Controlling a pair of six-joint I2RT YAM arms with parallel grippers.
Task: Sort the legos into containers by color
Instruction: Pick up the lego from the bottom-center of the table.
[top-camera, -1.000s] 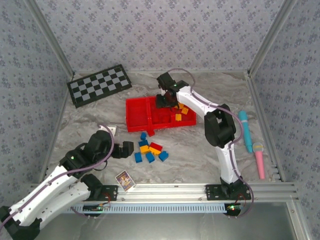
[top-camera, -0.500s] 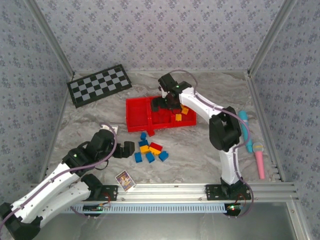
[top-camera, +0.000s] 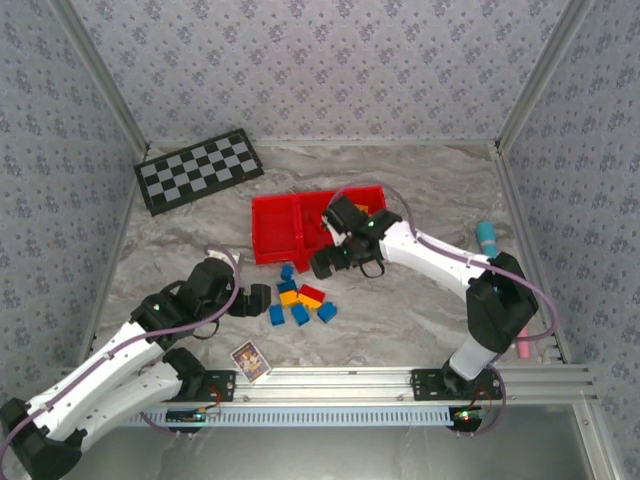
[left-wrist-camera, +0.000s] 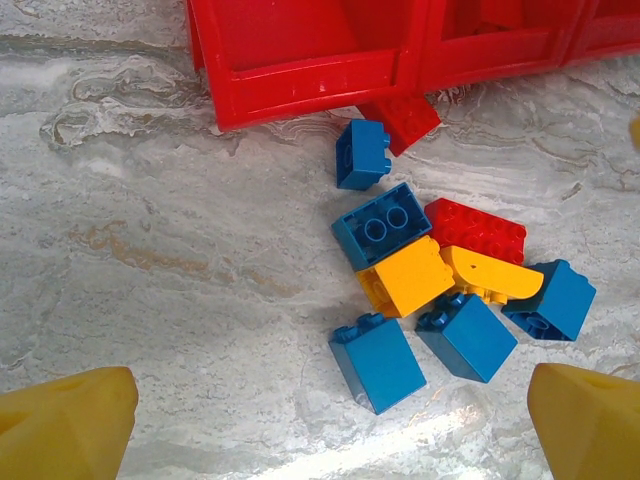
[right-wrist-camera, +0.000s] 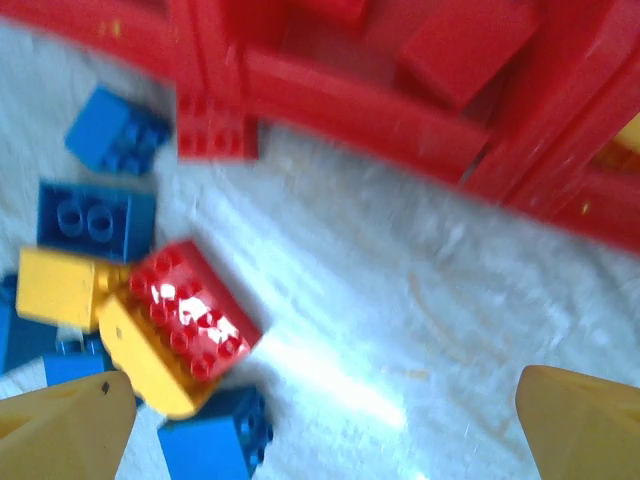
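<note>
- Left jaws: spread wide, empty, hovering over the loose legos on the marbled bench.
- Right jaws: wide open too, nothing held, low beside that pile.
- Red tray just behind: red brick in the middle compartment, something yellow in the right one.
- Checkerboard far left, by the patterned walls.

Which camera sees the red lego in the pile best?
The left wrist view: the red lego is sharp there, its studs clear, lying against a yellow lego. The right wrist view shows it bigger but blurry. The top view shows it as a tiny red speck.
</note>
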